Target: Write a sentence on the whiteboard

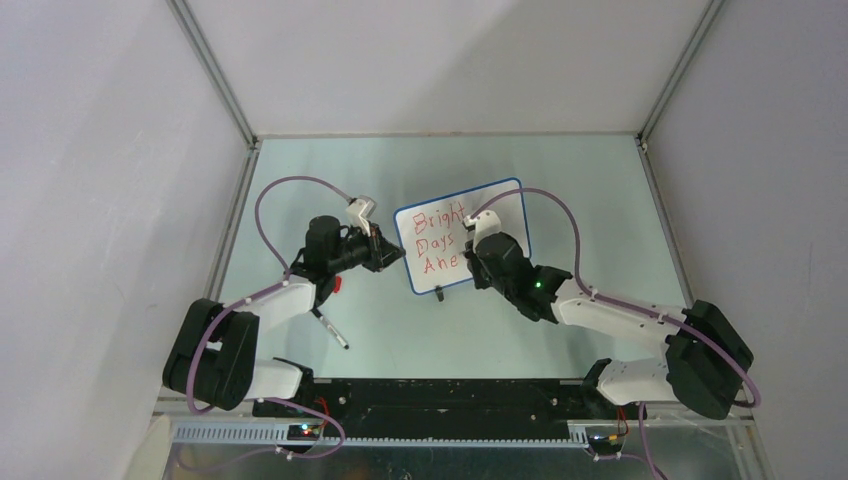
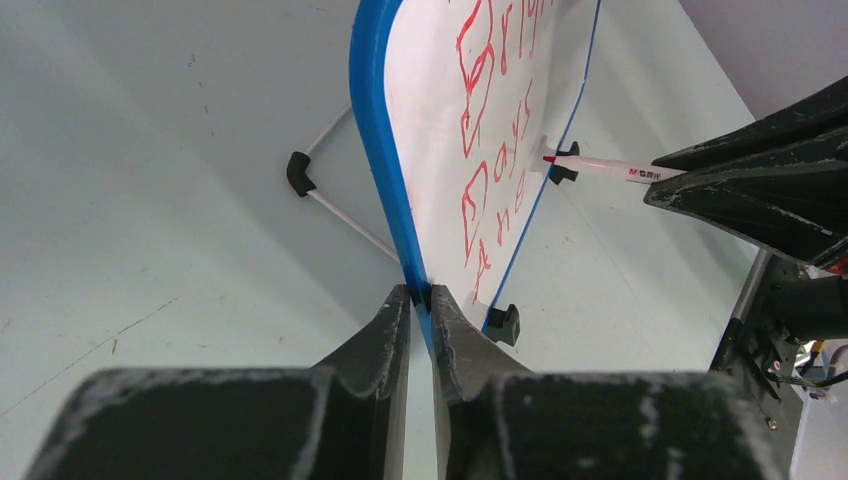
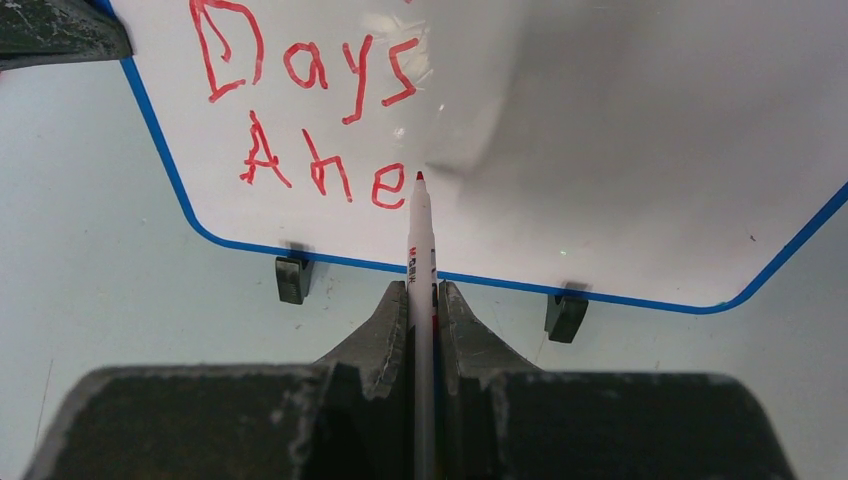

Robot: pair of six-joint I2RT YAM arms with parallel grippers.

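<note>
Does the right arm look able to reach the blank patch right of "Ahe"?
Probably yes: the right gripper holds the white red-tipped marker just beside the red handwritten "Ahe", and the blue-rimmed white board there is bare.

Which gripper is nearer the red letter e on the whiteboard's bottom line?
Right. The right gripper holds the marker with its tip just beside the e; the left gripper clamps the rim of the whiteboard, beyond the words.

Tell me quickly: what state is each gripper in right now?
Left gripper: closed on the blue edge of the whiteboard.
Right gripper: closed on the marker, red tip pointing at the board.
</note>
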